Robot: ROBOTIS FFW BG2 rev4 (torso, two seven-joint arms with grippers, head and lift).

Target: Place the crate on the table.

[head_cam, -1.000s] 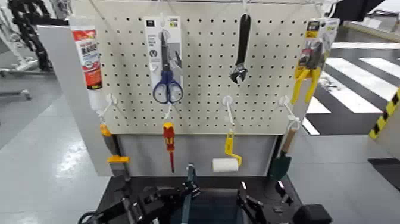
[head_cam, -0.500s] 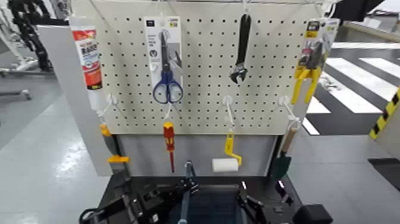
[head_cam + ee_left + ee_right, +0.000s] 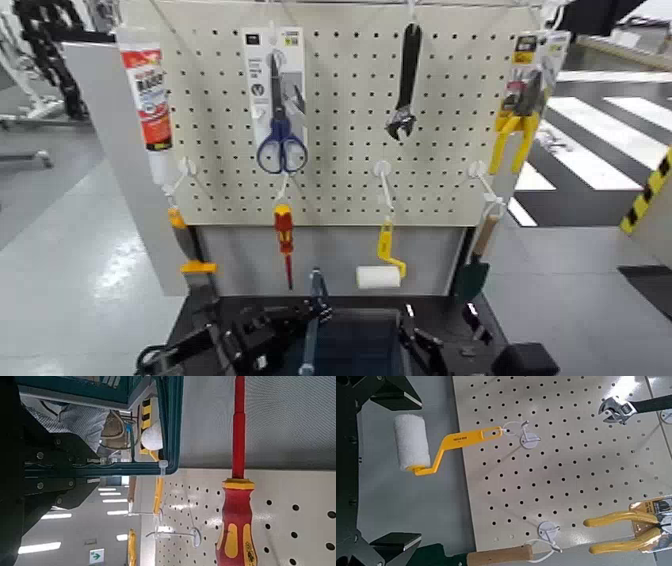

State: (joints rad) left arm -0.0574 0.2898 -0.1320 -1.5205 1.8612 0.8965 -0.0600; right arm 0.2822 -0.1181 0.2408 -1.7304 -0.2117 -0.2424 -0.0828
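- The left gripper (image 3: 93, 472) is closed on a bar of the slotted plastic crate (image 3: 355, 345).
- The right gripper (image 3: 406, 471) stands wide open, its fingers apart and empty.
- The crate is at the near edge of the head view, between the grippers, over the black tabletop (image 3: 440, 308); whether they touch, I cannot tell.

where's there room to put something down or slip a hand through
The grey panel shows a bare strip between the screwdriver and paint roller. The table looks crowded: both grippers flank the crate.
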